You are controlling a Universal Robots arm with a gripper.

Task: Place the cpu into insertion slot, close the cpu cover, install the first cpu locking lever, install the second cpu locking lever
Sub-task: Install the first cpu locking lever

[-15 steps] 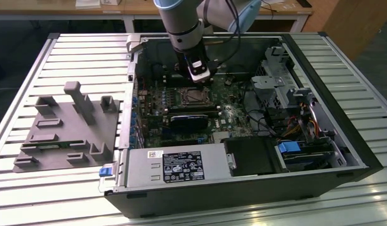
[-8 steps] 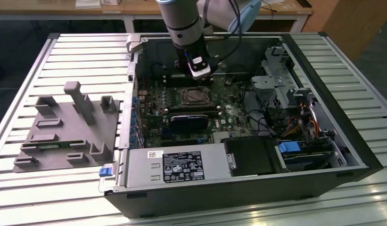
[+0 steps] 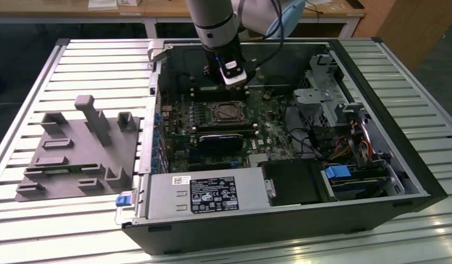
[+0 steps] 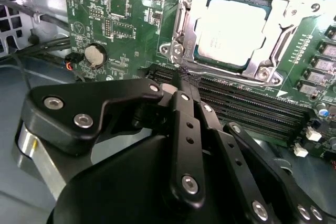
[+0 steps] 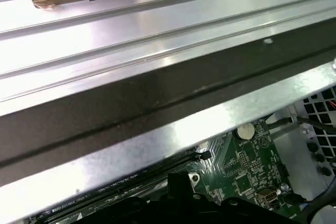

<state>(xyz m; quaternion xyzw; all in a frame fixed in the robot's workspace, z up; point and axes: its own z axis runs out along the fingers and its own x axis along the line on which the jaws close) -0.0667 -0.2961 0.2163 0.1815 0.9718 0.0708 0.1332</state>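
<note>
The cpu (image 4: 236, 27), a dull silver square, lies in the insertion slot (image 3: 224, 111) on the green board inside the open computer case. The cpu cover (image 4: 181, 24), a silver frame with a big window, lies down over the chip's edges. A thin metal lever rod (image 4: 220, 73) runs along the socket edge closest to my gripper. My gripper (image 4: 184, 77) has its black fingers pressed together, and their tip is at the socket's corner by that rod. In the exterior view the gripper (image 3: 233, 82) hangs just behind the socket. Its dark tip (image 5: 178, 182) shows in the first wrist view.
Long black memory slots (image 4: 252, 103) lie beside the socket and a coin battery (image 4: 95, 54) sits farther along the board. The case walls (image 5: 157, 103), a drive cage with cables (image 3: 336, 104) and a power supply (image 3: 203, 195) enclose the board. A grey fixture (image 3: 79, 148) stands at the exterior view's left.
</note>
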